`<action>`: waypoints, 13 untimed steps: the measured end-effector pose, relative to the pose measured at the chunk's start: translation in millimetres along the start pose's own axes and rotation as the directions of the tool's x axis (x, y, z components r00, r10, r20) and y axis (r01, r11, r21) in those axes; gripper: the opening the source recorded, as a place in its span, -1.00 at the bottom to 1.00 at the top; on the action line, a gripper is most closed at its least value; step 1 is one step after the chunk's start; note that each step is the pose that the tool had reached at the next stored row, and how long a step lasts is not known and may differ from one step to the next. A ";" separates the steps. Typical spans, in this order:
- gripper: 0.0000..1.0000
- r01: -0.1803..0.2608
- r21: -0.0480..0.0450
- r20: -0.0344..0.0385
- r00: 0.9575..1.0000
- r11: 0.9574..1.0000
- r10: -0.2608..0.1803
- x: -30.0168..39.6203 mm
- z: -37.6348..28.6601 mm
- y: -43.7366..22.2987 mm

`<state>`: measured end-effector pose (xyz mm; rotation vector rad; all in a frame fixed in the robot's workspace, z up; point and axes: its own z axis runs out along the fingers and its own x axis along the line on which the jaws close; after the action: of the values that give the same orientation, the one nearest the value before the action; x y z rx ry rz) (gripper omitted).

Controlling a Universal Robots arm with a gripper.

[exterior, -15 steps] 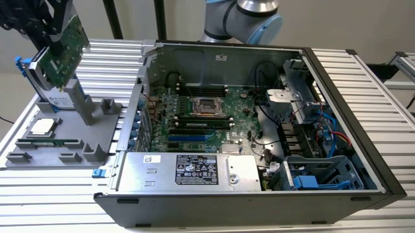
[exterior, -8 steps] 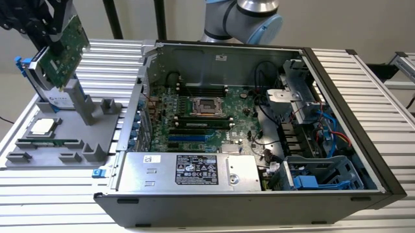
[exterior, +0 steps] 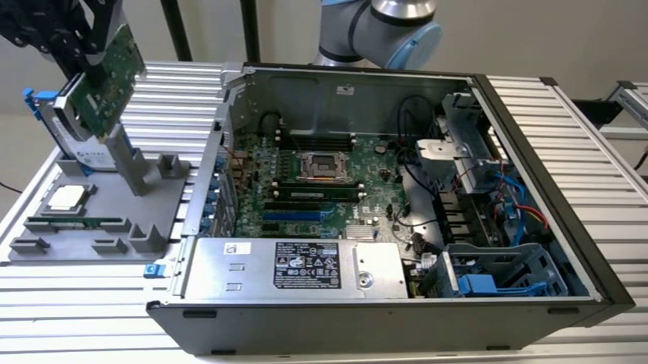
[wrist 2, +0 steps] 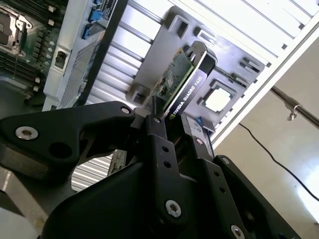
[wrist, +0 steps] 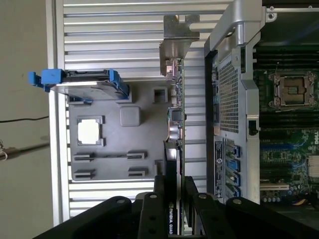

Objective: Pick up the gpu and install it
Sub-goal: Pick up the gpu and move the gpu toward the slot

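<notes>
**Exterior view:** The gpu [exterior: 106,95] is held at the exterior view's far left, clamped between the narrowed fingers of the hand [exterior: 93,61]. It is carried above the grey holder [exterior: 102,227] on the table [exterior: 81,318]. The card's long axis is tilted steeply. Its lower end is near the holder's upright post, and contact cannot be told. The open computer case [exterior: 526,189] lies to the exterior view's right of the card, just beside the holder. The motherboard [exterior: 303,182] is exposed inside, and its expansion slots [exterior: 294,211] are judged to run across the view.

**Second wrist view:** The hand [wrist 2: 169,118] is shut around the middle of the gpu [wrist 2: 180,79]. The card's long axis is pointed away from the hand toward the grey holder [wrist 2: 159,55] below. The case [wrist 2: 75,64] is seen off to one side.

**First wrist view:** The gpu [wrist: 173,124] is seen edge-on, reaching from the hand [wrist: 172,199] out to its silver bracket [wrist: 177,35]. The case [wrist: 234,99] stands just beside the card, with its side wall roughly parallel to it. A hard drive [wrist: 82,82] stands in the holder [wrist: 114,149] on the card's other side.
</notes>
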<state>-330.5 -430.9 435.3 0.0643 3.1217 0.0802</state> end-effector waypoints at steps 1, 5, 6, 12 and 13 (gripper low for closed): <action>-1.00 0.000 0.000 0.000 1.000 1.000 0.000 -1.6 0.0 0.1; -1.00 0.000 0.000 -0.003 1.000 1.000 0.000 -8.4 0.2 0.3; -1.00 0.000 0.000 -0.003 1.000 1.000 0.000 -10.1 0.2 0.4; -1.00 0.000 0.000 -0.007 1.000 1.000 0.000 -20.4 0.4 0.8; -1.00 0.000 0.000 -0.007 1.000 1.000 0.000 -22.1 0.4 0.9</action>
<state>-308.4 -430.9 435.3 0.0649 3.1287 0.0802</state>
